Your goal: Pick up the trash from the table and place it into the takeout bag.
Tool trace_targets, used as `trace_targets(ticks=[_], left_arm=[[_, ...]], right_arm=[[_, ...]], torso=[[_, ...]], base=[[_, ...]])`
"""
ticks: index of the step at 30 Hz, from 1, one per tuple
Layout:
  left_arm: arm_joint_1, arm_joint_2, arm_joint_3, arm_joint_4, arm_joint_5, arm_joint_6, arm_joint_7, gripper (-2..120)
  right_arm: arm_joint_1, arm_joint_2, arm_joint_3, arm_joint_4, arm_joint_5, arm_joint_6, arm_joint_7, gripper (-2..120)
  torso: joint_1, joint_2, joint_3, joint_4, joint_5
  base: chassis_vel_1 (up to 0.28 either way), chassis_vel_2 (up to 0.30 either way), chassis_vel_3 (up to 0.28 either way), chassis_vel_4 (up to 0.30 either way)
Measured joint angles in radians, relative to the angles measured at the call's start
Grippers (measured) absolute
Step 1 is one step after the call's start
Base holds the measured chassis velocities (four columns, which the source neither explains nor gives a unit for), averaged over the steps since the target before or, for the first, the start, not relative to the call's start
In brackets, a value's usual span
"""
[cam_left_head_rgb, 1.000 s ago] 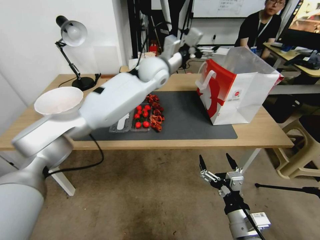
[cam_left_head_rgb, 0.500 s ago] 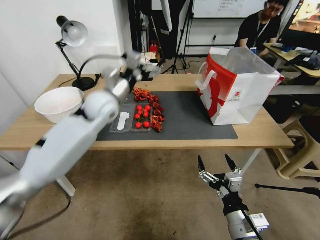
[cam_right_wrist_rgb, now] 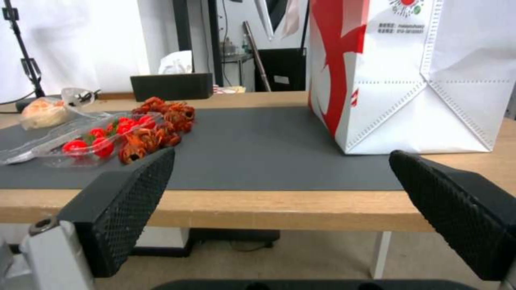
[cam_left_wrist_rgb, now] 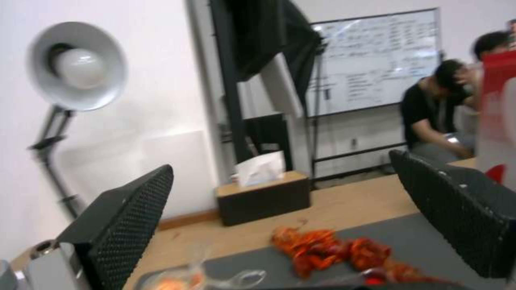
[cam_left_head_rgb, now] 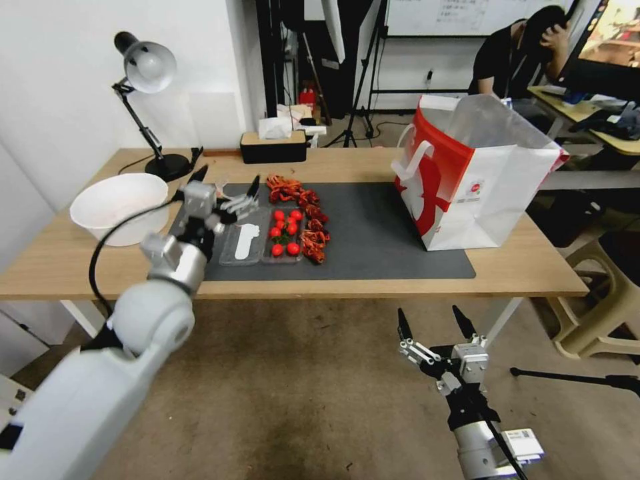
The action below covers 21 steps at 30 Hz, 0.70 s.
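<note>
Table (cam_left_head_rgb: 520, 267) with grey mat (cam_left_head_rgb: 373, 233), takeout bag (cam_left_head_rgb: 477, 183), lamp (cam_left_head_rgb: 143, 67); both claws spread wide.

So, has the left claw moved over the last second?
Yes. The left claw swung from beside the takeout bag to above the clear tray, nearer the lamp.
</note>
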<state>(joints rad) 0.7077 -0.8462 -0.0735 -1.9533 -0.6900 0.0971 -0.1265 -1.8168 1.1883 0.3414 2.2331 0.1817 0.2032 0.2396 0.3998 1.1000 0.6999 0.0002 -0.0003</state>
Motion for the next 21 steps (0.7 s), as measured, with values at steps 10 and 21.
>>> trace_targets(ticks=[10,21], left_arm=[[0.411,-0.081,-0.229,-0.177,0.220,0.004,-0.216,100],[0.742,-0.212,-0.370,-0.266,0.444,-0.085,-0.358,100]], right_arm=[[-0.027,0.026,0.029,0.029,-0.016,0.005,-0.003,100],[-0.032,0.026,0.034,0.038,-0.017,0.013,-0.007,100]], torso=[[0.000,0.000,0.000,-0.0005,0.0008],[0.000,0.000,0.000,-0.0002,0.0004]], base=[[0.000,0.000,0.000,0.000],[0.000,0.000,0.000,0.000]])
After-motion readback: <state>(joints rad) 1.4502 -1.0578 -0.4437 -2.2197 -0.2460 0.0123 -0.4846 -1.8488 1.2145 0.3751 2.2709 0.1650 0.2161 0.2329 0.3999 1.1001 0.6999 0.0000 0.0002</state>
